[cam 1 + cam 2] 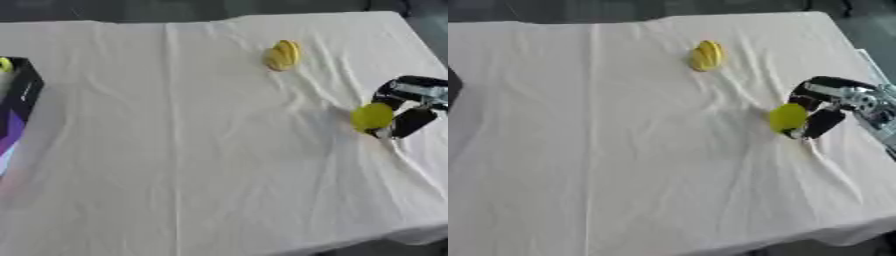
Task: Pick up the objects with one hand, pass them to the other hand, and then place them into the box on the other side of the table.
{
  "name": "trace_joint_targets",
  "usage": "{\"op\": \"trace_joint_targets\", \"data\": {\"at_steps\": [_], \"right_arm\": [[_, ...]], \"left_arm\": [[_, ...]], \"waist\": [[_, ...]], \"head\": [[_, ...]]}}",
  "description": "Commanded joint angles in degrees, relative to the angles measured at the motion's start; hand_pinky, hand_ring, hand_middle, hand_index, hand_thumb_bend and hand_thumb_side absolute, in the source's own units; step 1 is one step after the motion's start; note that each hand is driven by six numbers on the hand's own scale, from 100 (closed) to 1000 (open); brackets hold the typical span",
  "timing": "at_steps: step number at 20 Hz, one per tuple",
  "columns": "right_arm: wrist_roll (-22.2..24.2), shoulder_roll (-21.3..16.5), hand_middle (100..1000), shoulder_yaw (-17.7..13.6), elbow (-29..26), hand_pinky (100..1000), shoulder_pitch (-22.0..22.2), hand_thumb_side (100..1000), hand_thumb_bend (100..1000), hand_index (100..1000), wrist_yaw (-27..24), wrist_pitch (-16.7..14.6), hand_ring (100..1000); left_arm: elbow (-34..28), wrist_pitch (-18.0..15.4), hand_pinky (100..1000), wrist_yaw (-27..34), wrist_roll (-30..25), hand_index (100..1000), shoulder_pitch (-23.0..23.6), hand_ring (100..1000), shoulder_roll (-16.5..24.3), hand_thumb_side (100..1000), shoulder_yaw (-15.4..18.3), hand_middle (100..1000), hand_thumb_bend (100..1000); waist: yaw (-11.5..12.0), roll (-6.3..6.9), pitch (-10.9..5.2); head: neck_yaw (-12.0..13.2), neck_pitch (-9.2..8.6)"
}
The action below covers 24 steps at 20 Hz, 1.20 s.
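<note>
Right hand [820, 112] had its fingers curled round a round yellow-green object [787, 118], pinched just at the surface [623, 175] near its right edge. By my reading, the pick-up step was in hand; next the object would need lifting clear and carrying inward toward the middle for a handover, though the left hand showed in neither view. Up and to the left of the hand, apart from it, a second yellow object [705, 56] lay on the cloth. Far to the hand's left stood the dark box [24, 95], with something small and yellow-green [5, 64] at its far rim; its inside was hidden.
</note>
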Motion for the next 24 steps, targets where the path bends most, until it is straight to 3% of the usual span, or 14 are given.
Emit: {"op": "trace_joint_targets", "data": {"at_steps": [1, 6, 11, 16, 24], "right_arm": [[-1.47, -2.23, 430, -2.19, -4.20, 746, -1.40, 100, 191, 525, -4.22, 1.18, 608], [-5.38, -0.13, 426, -3.93, -10.52, 751, -4.38, 100, 113, 523, -10.87, 2.10, 599], [-8.49, 6.64, 440, -0.87, -13.66, 762, -9.94, 100, 100, 538, -14.15, 3.92, 596], [-9.66, 13.07, 446, 2.58, -13.05, 765, -13.28, 100, 100, 545, -13.20, 3.84, 597], [-8.99, 24.20, 456, 9.43, -9.22, 771, -18.39, 100, 100, 556, -7.39, 1.94, 598]], "left_arm": [[-0.90, -0.32, 825, 0.34, 0.27, 767, -0.48, 792, 1.72, 450, 1.01, 729, 811], [-2.76, -1.17, 816, 0.53, -0.12, 769, -0.65, 786, 2.03, 444, 0.49, 728, 813], [-5.44, -3.62, 788, 2.27, -3.26, 784, -1.65, 766, 1.71, 435, -1.43, 741, 806], [-8.16, -6.61, 780, 4.50, -8.11, 786, -2.99, 753, 1.75, 418, -3.91, 714, 807], [-14.30, -8.68, 774, 5.68, -17.72, 784, -11.22, 748, -0.51, 412, -12.90, 728, 807]], "waist": [[-0.02, 0.34, -1.38], [0.08, 0.58, -1.89], [0.69, 1.17, -2.22], [0.99, 1.48, -2.31], [1.74, 2.02, -2.77]], "head": [[0.38, 0.07], [1.43, -0.09], [2.15, -0.96], [2.81, -1.79], [3.25, -2.44]]}}
